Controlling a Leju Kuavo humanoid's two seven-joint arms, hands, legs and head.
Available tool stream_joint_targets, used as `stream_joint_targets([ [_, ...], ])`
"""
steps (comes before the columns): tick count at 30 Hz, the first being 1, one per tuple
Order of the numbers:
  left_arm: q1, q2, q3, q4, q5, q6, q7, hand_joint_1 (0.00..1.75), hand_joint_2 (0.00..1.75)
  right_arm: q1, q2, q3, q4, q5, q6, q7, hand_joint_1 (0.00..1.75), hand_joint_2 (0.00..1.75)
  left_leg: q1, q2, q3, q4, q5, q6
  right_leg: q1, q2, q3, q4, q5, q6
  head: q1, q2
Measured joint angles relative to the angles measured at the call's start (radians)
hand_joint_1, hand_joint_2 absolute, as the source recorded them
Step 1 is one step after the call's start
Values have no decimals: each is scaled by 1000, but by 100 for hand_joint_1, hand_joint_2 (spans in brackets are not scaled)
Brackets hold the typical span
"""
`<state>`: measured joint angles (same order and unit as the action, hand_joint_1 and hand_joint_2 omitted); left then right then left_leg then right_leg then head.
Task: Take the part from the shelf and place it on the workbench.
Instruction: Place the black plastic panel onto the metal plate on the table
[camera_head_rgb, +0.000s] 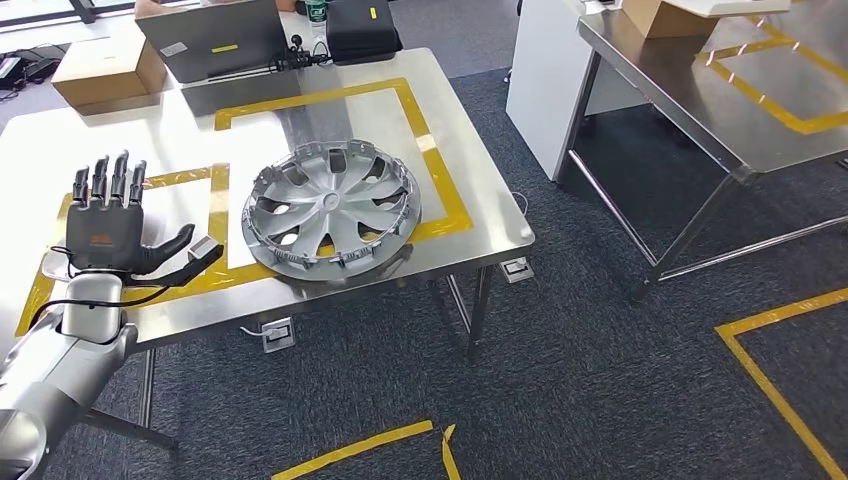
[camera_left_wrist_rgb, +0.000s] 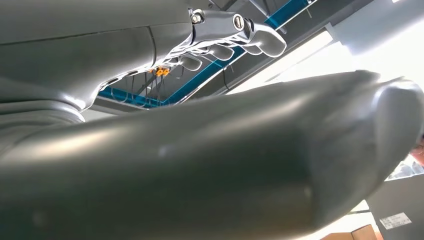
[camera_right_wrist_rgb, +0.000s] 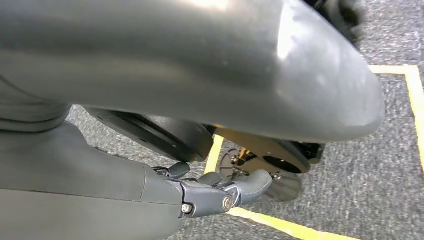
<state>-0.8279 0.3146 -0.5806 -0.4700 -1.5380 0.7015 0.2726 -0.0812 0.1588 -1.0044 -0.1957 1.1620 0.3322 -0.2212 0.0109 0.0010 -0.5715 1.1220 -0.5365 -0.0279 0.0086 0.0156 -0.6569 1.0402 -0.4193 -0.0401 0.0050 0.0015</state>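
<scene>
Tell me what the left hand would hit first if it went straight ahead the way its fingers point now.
Probably nothing close. The left hand is open over the workbench, fingers pointing toward its far side. Its line passes left of the wheel cover; the cardboard box seems first, though height is unclear.

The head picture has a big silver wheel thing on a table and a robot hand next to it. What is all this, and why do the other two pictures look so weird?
This is a walking robot with two arms. The head view looks down from high on its body. The silver wheel cover lies flat on the steel workbench, inside yellow tape lines. Its left hand hovers beside it, fingers spread, holding nothing. The other two pictures come from cameras at each wrist, so they look tilted. The left wrist view looks up past the hand toward the ceiling. The right wrist view shows the right hand hanging over grey carpet, holding nothing.
</scene>
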Motion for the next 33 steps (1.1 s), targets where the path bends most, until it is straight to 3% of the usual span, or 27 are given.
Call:
stream_joint_targets([
  [2, -2, 0, 0, 0, 0, 0, -3, 0, 0, 0, 1, 0, 0, 0, -1, 0, 0, 0, -10, 0, 52, -85, 10, 9, 0, 0, -6, -1, 13, 9, 0, 0],
  [5, -5, 1, 2, 4, 0, 0, -8, 0, 0, 0, 1, 0, 0, 1, -2, 1, 0, 0, -12, 2, 45, -101, 26, 22, -2, 1, -10, -4, 28, 26, -3, 0],
  [6, -5, -1, 4, 5, 0, 0, -10, 0, 0, 0, 1, 0, 0, 1, -2, 1, 0, 0, -9, 4, 40, -104, 36, 29, -2, 0, -15, 4, 16, 33, -2, 0],
  [8, -3, -3, 7, 7, 0, 0, -14, 0, 0, -1, 0, 0, 0, 1, -2, 1, 0, 0, -4, 9, 21, -108, 57, 41, -5, -1, -41, 75, -56, 45, 0, 0],
  [10, 0, -4, 8, 8, 0, 0, -17, 0, 0, -2, 0, 0, 0, 0, -2, 1, 0, 0, -3, 10, -5, -107, 77, 45, -9, -2, -75, 200, -143, 55, 2, 0],
  [11, 2, -4, 9, 9, 0, 0, -18, 0, 0, -3, 0, 0, 0, 0, -2, 1, 0, 0, -3, 10, -20, -105, 86, 44, -11, -2, -82, 249, -161, 59, 2, 0],
  [12, 4, -4, 9, 10, 0, 0, -19, 0, 0, -4, 0, 0, 0, 0, -2, 1, 0, 0, -3, 10, -34, -102, 96, 42, -12, -3, -73, 268, -157, 61, 2, 0],
  [13, 6, -4, 9, 12, 0, 0, -19, 0, 0, -3, -1, 0, 0, 0, -3, 2, 0, 0, -2, 10, -48, -99, 104, 40, -13, -3, -47, 250, -137, 62, 2, 0],
  [14, 7, -4, 9, 13, 0, 0, -19, 0, 0, -3, -1, 0, 0, 0, -3, 2, 0, 0, -1, 10, -60, -95, 112, 36, -14, -4, -4, 199, -113, 62, 2, 0],
  [16, 6, -3, 9, 14, 0, 0, -18, 0, 0, -2, -2, 0, 0, 0, -3, 2, 0, 0, -1, 10, -80, -87, 126, 26, -13, -3, 85, 70, -102, 55, 1, 0],
  [17, 5, -3, 9, 14, 0, 0, -18, 0, 0, -2, -2, 0, 0, 0, -3, 1, 0, 0, -1, 9, -84, -85, 132, 20, -11, -2, 110, 28, -107, 48, 1, 0],
  [18, 4, -3, 9, 14, 0, 0, -17, 0, 0, -3, -2, 0, 0, 0, -2, 0, 0, 0, -2, 9, -87, -85, 138, 14, -9, -1, 120, 7, -114, 39, 1, 0],
  [20, 2, -3, 9, 15, 0, 0, -18, 0, 0, -4, -1, 0, 0, 1, 0, 0, 0, 0, -1, 9, -87, -91, 152, 0, -6, -1, 113, 2, -102, 20, 2, 0],
  [21, 2, -3, 9, 15, 0, 0, -18, 0, 0, -4, -1, 0, 0, 2, 1, 0, 0, 0, 0, 8, -92, -90, 149, -6, -7, -2, 107, 0, -92, 13, 1, 0],
  [23, 1, -2, 9, 16, 0, 0, -19, 0, 0, -5, 0, 0, 0, 5, 2, 0, 0, 0, 2, 6, -118, -42, 90, -15, -11, -5, 86, -5, -68, 0, -1, 0],
  [25, -1, -2, 9, 19, 0, 0, -21, 0, 0, -6, 0, 0, 0, 10, 2, 0, 0, 0, 3, 4, -155, 76, -9, -21, -11, -7, 59, -6, -46, -6, -2, 0],
  [26, -2, -2, 9, 21, 0, 0, -22, 0, 0, -6, 0, 0, 0, 12, 1, 0, 0, 0, 3, 4, -166, 137, -38, -23, -10, -7, 45, -5, -35, -6, -3, 0],
  [27, -2, -2, 9, 23, 0, 0, -23, 0, 0, -6, 0, 0, 0, 15, 1, 0, 0, 0, 3, 4, -166, 179, -46, -24, -9, -7, 30, -5, -23, -6, -3, 0],
  [28, -2, -2, 9, 24, 0, 0, -24, 0, 0, -6, 0, 0, 0, 18, 1, 0, 0, 0, 2, 4, -150, 188, -32, -22, -8, -7, 16, -4, -12, -5, -3, 0],
  [29, -1, -2, 9, 25, 0, 0, -24, 0, 0, -6, 0, 0, 0, 20, 1, 0, 0, 0, 2, 4, -116, 162, -8, -19, -7, -7, 2, -4, -1, -4, -3, 0],
  [30, -2, -1, 10, 24, 0, 0, -24, 0, 0, -7, 0, 0, 0, 21, 1, 0, 0, 0, 1, 3, -66, 106, 12, -14, -7, -7, -9, -4, 10, -1, -3, 0],
  [31, -2, 0, 11, 22, 0, 0, -23, 0, 0, -7, 0, 0, 0, 22, 1, 0, 0, 0, -2, 3, -8, 31, 14, -9, -5, -7, -19, -3, 19, 2, -3, 0],
  [33, -2, 5, 14, 15, 0, 0, -21, 0, 0, -8, 0, 0, 0, 22, 2, -1, 0, 0, -8, 1, 67, -78, 1, 1, -4, -6, -26, -5, 38, 13, -3, 0],
])
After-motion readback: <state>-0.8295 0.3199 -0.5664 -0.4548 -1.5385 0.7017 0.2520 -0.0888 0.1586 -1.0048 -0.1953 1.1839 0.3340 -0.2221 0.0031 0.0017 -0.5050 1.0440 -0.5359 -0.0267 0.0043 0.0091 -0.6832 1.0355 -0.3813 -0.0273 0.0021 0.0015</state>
